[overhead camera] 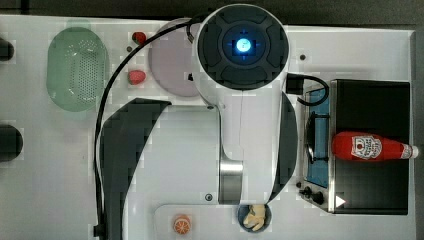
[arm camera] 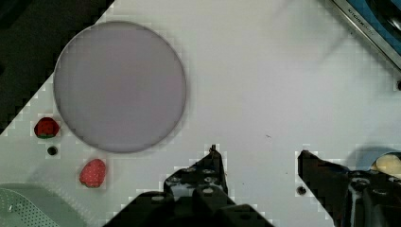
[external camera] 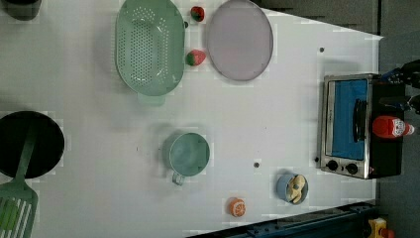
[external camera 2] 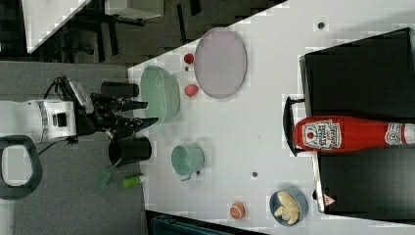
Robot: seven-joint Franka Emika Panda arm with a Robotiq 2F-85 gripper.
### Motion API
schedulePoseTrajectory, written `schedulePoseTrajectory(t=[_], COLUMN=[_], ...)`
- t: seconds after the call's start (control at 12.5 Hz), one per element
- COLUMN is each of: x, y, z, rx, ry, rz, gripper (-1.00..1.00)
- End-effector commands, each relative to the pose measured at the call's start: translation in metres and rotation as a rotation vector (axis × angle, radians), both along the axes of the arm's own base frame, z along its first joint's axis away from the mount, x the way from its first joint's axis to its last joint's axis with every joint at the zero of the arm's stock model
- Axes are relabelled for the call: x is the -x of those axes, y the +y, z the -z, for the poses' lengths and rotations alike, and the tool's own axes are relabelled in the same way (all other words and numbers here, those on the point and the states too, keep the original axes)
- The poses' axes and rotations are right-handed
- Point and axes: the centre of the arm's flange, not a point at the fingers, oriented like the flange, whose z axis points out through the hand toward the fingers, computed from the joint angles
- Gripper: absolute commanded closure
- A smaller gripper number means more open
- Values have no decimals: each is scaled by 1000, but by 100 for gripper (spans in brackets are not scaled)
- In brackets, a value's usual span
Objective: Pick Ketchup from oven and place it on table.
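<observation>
The ketchup (overhead camera: 372, 146), a red bottle with a white cap, lies on its side on the flat black top of the oven (overhead camera: 370, 110). In the right view the ketchup (external camera 2: 347, 133) rests across the oven (external camera 2: 362, 73) above its door handle. My gripper (external camera 2: 147, 111) is open and empty, held high and far from the bottle, toward the right view's left. In the wrist view its dark fingers (arm camera: 210, 170) spread over bare white table (arm camera: 265, 71), with a corner of the oven (arm camera: 373, 23) at the picture's edge.
A pale-purple plate (external camera: 239, 39), two strawberries (external camera: 195, 57) and a green colander (external camera: 148, 47) sit together. A teal mug (external camera: 188, 153) and an orange half (external camera: 236, 207) stand on the table, with a blue bowl nearer the oven. A black pot (external camera: 29, 144) and green spatula (external camera: 17, 203) are at the left view's left.
</observation>
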Motion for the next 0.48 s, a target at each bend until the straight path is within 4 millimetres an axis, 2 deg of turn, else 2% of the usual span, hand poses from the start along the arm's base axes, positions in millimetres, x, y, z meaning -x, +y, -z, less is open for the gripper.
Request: schedulePoseTrajectory(t=[0.08,0.16,0.24,0.48], x=[167,167,166,154], y=[-10,-13,-16,-56], z=[-74,-73,-72,-52], rx=[-27,-29,-32,-64], ry=[13,14,13,43], rz=[-12,-7,0,77], gripper=[-58,-84,-100,-100])
